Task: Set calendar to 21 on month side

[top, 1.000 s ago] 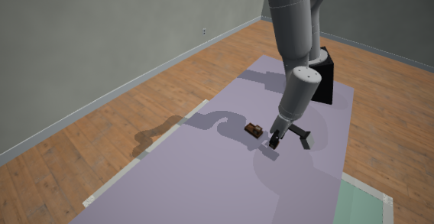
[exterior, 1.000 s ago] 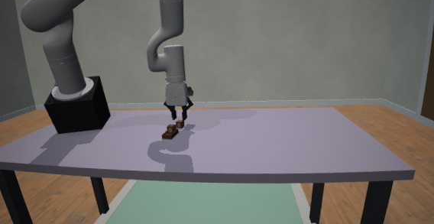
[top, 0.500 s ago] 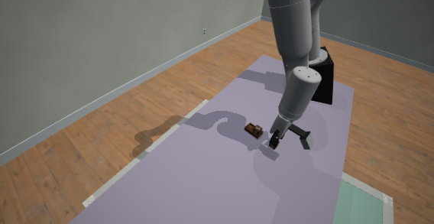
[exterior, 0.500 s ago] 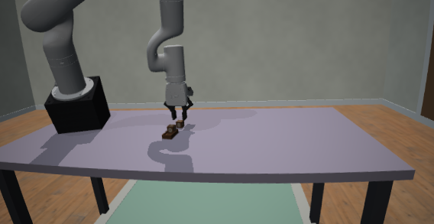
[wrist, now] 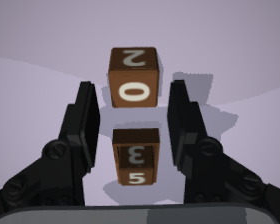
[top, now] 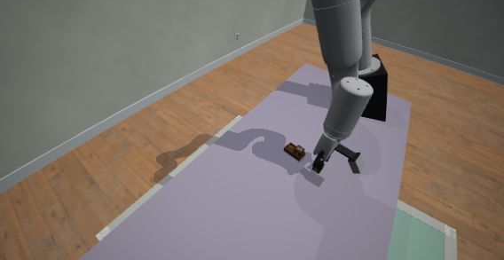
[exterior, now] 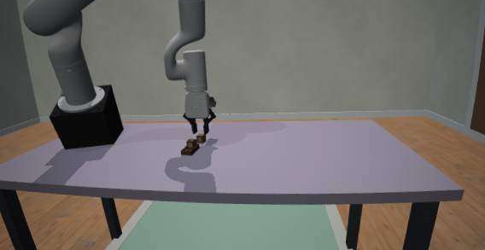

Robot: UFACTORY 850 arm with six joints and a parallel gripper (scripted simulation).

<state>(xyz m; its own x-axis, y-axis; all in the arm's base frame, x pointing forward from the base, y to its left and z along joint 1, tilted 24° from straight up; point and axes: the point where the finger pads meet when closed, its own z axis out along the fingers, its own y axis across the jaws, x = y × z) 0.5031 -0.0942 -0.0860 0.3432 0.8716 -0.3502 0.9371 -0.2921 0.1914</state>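
Note:
A brown tray lies on the table. One brown cube stands in it, with 5 on top and 3 on the side toward the top of the wrist view. The other cube is outside the tray, just beyond it in the wrist view, with 0 on top and 2 on the same-facing side. No month's name is readable. My gripper is partly open and empty, pointing down above the loose cube and the tray.
The lilac table carries the tray and the loose cube. The robot's black base stands at one end of the table. The arm's shadow falls across the table around the tray.

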